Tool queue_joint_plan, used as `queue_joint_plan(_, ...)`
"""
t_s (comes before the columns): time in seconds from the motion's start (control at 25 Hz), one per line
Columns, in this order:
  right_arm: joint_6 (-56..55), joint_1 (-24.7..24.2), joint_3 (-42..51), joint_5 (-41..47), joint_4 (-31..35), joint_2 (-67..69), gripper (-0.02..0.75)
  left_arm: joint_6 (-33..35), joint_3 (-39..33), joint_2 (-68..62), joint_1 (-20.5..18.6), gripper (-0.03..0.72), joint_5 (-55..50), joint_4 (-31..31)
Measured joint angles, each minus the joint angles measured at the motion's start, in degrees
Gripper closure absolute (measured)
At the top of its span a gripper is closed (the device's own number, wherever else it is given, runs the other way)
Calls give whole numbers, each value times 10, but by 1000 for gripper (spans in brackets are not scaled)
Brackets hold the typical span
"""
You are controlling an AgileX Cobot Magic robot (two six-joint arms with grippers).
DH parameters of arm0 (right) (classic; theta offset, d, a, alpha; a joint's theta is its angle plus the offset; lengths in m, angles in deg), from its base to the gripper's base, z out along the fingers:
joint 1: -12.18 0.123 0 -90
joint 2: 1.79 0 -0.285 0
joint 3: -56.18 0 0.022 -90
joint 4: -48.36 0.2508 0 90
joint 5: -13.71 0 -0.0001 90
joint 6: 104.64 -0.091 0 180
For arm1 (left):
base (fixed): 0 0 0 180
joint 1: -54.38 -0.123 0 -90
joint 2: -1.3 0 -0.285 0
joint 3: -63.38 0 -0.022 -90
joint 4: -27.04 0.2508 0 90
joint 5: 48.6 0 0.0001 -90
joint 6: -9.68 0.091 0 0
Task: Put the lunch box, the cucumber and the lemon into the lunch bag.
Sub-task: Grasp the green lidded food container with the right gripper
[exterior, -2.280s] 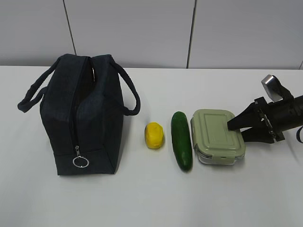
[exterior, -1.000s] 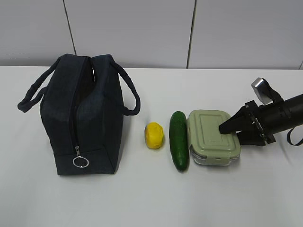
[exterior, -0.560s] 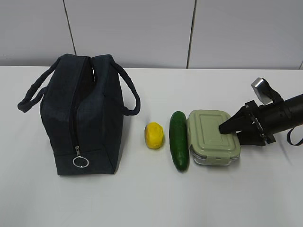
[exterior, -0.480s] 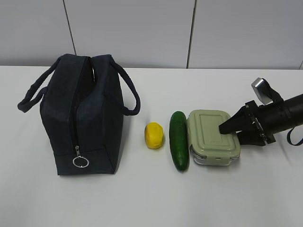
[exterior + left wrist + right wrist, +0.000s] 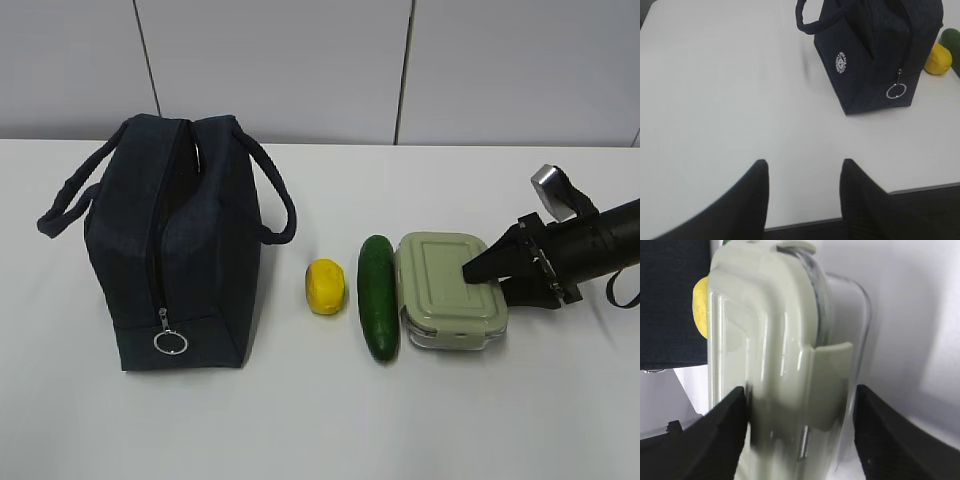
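Note:
The lunch box [image 5: 445, 285], sage-green lid on a clear base, lies on the table with its left side against the cucumber [image 5: 378, 297]. The lemon [image 5: 326, 285] lies left of the cucumber. The navy lunch bag [image 5: 175, 250] stands at the left. My right gripper [image 5: 484, 279] is open, with its jaws either side of the box's right end. In the right wrist view [image 5: 800, 395] one finger touches the lid of the lunch box [image 5: 770, 340] and the other stands off the clear base. My left gripper [image 5: 804, 167] is open and empty over bare table, short of the bag [image 5: 870, 45].
The bag's zipper has a silver ring pull [image 5: 170, 342] low on the front. Its loop handles [image 5: 275, 200] stick out to both sides. The table's near edge [image 5: 920, 189] runs beside the left gripper. A wall stands behind the table.
Early on, my right gripper moved left over the lunch box's end and pushed the box against the cucumber. Over the last second nothing has moved.

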Motion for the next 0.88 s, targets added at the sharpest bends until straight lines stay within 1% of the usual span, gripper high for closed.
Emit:
queue_joint_plan(0.72,0,0,0,0,0,0,244,0,0,0,0,367,0,0)
queue_joint_plan(0.88,0,0,0,2,0,0,285,0,0,0,0,367,0,0)
